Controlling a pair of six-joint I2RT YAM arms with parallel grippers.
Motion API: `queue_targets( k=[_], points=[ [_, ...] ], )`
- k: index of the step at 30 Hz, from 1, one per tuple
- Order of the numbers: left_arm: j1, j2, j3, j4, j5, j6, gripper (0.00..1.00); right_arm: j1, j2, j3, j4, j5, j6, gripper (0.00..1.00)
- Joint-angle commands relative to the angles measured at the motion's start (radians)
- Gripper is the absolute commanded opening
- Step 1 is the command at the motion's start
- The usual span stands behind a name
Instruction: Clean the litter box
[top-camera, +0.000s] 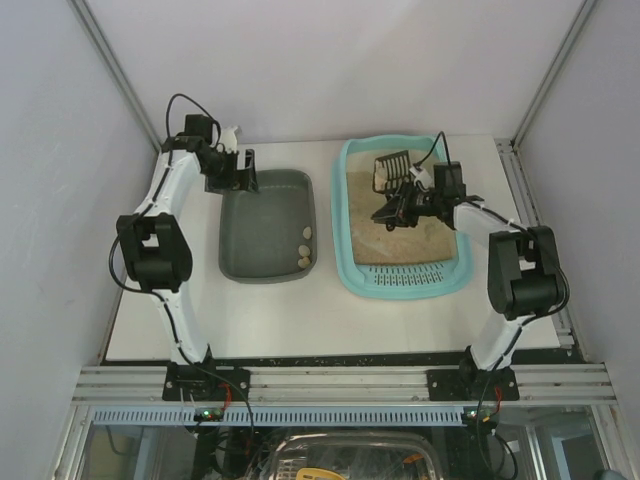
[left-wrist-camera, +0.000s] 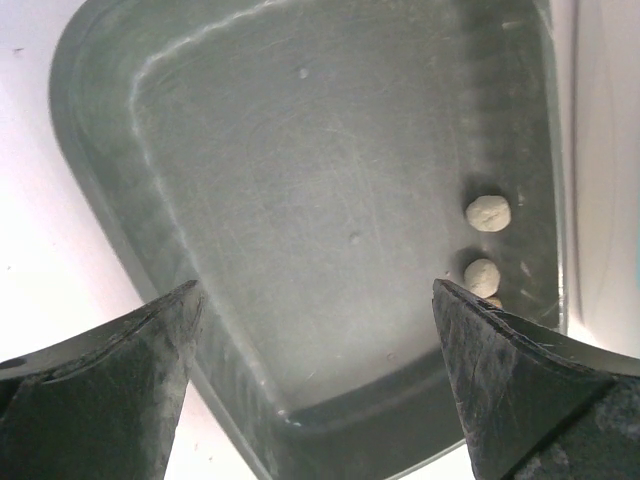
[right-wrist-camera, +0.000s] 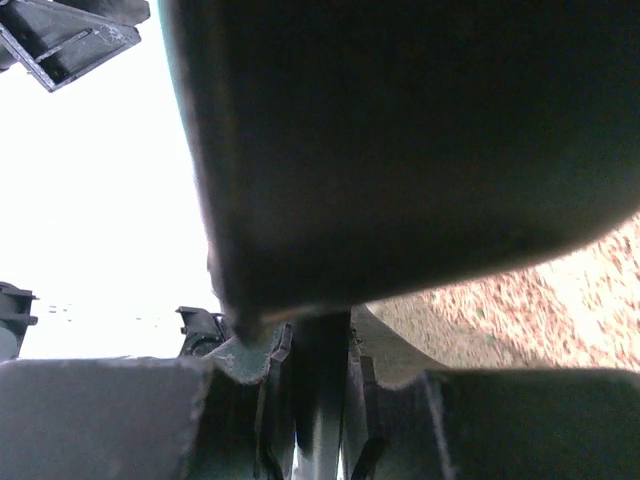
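Right claw (top-camera: 393, 210) is clamped shut on the handle of the dark slotted scoop (top-camera: 391, 170), and the scoop head sits over the upper part of the litter box (top-camera: 342, 230), right of centre in the top view. The right wrist view is mostly the dark underside of the scoop, with a patch of beige litter (right-wrist-camera: 560, 290) at lower right. I can't tell from either view whether there is anything in the scoop.

Left claw (top-camera: 243, 166) is wide open and holding nothing, hovering over the upper left corner of the dark grey tray (top-camera: 262, 262), which sits on the counter (top-camera: 300, 320) just left of the litter box. Its wrist camera looks down into that tray: two pale clumps (left-wrist-camera: 488, 212) lie along the right side, with perhaps a third peeking out by the fingertip.

So I'd say we're partway. Some waste is already in the grey tray, and the scoop is in hand over the sand for another go. The sand looks fairly even from above, but it's too small in frame to tell whether any clumps are left. What remains is to sift what's there, carry it left and tip it out.
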Motion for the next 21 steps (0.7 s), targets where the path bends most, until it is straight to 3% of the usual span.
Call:
queue_targets(
  k=[1, 4, 6, 11, 17, 21],
  points=[
    [-0.008, -0.105, -0.001, -0.027, -0.081, 0.056, 1.00, -0.040, -0.090, 0.008, -0.218, -0.084, -0.171, 0.00],
    [-0.011, -0.118, 0.050, -0.072, -0.087, 0.083, 1.00, -0.070, -0.143, -0.053, -0.207, -0.233, -0.209, 0.00],
    [-0.019, -0.114, 0.103, -0.121, -0.099, 0.120, 1.00, -0.089, -0.205, -0.182, -0.042, -0.321, -0.095, 0.00],
    [-0.051, -0.073, 0.215, -0.218, -0.140, 0.221, 1.00, -0.106, -0.327, -0.430, 0.573, -0.455, 0.342, 0.00],
    [-0.062, -0.055, 0.248, -0.304, -0.027, 0.232, 1.00, -0.096, -0.249, -0.542, 1.554, -0.467, 1.057, 0.00],
    [-0.062, -0.038, 0.309, -0.385, 0.020, 0.276, 1.00, -0.124, -0.294, -0.572, 1.573, -0.411, 1.106, 0.00]
  ],
)
